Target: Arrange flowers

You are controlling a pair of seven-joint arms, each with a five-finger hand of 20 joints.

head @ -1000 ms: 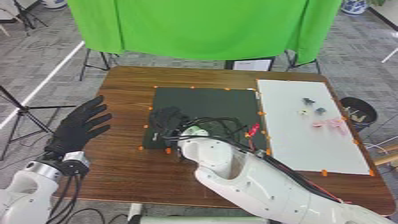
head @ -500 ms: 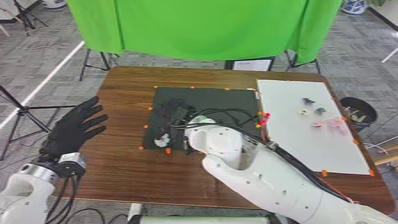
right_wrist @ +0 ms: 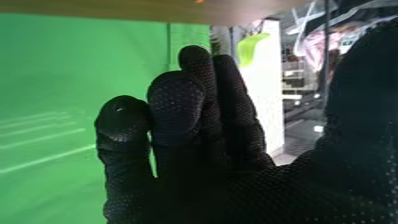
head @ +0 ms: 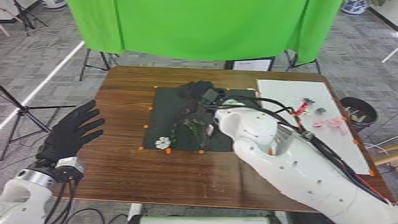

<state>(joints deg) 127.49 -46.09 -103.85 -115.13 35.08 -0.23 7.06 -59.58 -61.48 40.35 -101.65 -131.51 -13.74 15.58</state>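
Note:
In the head view my right hand (head: 199, 91) is over the far part of the black mat (head: 162, 112), with nothing visibly held. A white flower (head: 163, 143) lies at the mat's near left corner; dark, leafy stems (head: 194, 125) seem to lie beside it, partly hidden by my right arm. Pink flowers (head: 333, 124) and a small pale flower (head: 303, 112) rest on the white board (head: 289, 90). My left hand (head: 69, 140) is open, left of the mat. The right wrist view has my right hand (right_wrist: 209, 145) with its fingers extended and slightly bent, holding nothing visible.
The brown table (head: 124, 170) surrounds the mat. Small dark pieces (head: 308, 101) sit on the board. A black bin (head: 358, 111) stands beyond the table's right edge, and a green cloth (head: 204, 30) hangs behind the far edge.
My right hand has moved away toward the far part of the mat and slightly right, uncovering the white flower and dark stems. The left hand has shifted only slightly.

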